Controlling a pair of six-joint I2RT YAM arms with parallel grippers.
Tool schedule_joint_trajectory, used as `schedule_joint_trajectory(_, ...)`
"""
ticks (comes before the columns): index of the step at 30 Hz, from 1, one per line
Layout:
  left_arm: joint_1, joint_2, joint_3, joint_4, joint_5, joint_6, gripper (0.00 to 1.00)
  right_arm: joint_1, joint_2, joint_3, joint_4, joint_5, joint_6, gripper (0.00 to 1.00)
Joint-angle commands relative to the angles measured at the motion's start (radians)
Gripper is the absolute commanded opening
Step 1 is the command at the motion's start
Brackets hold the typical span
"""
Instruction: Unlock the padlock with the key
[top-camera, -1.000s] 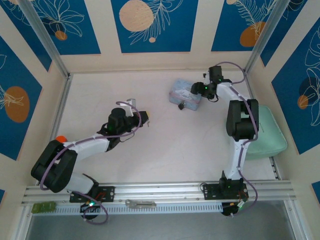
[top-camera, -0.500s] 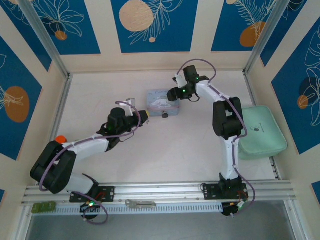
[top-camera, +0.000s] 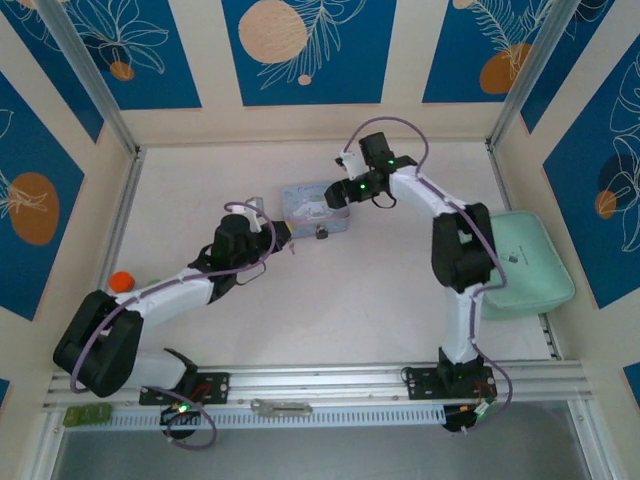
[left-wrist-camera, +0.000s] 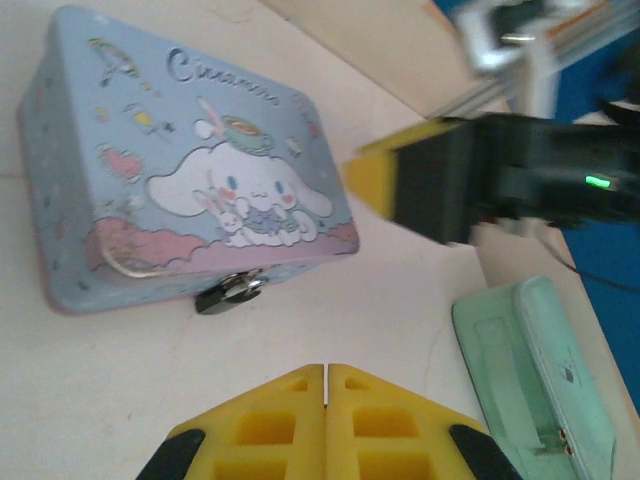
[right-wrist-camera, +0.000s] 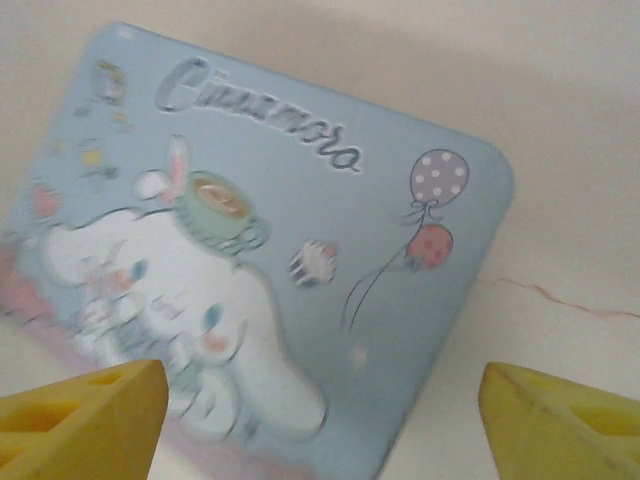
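Over the last second the right arm has swung left across the worktop (top-camera: 400, 300). With it, the pale blue cartoon-printed tin box (top-camera: 312, 203) has travelled from a little right of the middle to a spot just ahead of the left gripper (left-wrist-camera: 325, 390). The tiny padlock with a dark squarish body and thin silvery shackle (left-wrist-camera: 228, 292) came with it. It hangs from the tin's front clasp, on the side facing the left wrist camera. The right gripper (right-wrist-camera: 320, 385) hovers over the lid with its yellow fingers spread wide; whether they touch the tin I cannot tell. The left gripper's pads are pressed together, and the key sits between them. The lock now looks within the left arm's reach, but the right gripper taking the key from the left one seems the next step.
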Motion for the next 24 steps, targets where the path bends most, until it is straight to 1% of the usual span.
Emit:
schedule_joint_trajectory(1,-0.006,-0.028,0.039,-0.089,-0.052,-0.053,0.0,0.032,-0.218,-0.113,0.142,0.077,-0.002,0.83)
schedule_joint_trajectory(4,-0.014,-0.017,0.039,-0.076,-0.057,-0.091,0.0,0.081,-0.339,-0.247,0.189,0.077,0.004,0.82)
schedule_joint_trajectory(8,-0.027,0.008,0.058,-0.117,-0.07,-0.177,0.0,0.177,-0.466,-0.42,0.271,0.032,0.031,0.81)
schedule_joint_trajectory(10,-0.033,0.019,0.064,-0.136,-0.068,-0.23,0.0,0.239,-0.507,-0.492,0.331,0.031,0.039,0.77)
schedule_joint_trajectory(11,-0.037,0.023,0.066,-0.139,-0.067,-0.251,0.0,0.272,-0.523,-0.525,0.362,0.044,0.039,0.73)
schedule_joint_trajectory(14,-0.058,0.019,0.071,-0.156,-0.081,-0.275,0.0,0.336,-0.539,-0.586,0.434,0.054,0.05,0.63)
schedule_joint_trajectory(18,-0.084,0.007,0.066,-0.173,-0.108,-0.292,0.0,0.36,-0.509,-0.597,0.485,0.002,0.082,0.57)
schedule_joint_trajectory(24,-0.098,-0.004,0.054,-0.171,-0.123,-0.303,0.0,0.387,-0.455,-0.599,0.541,-0.015,0.062,0.49)
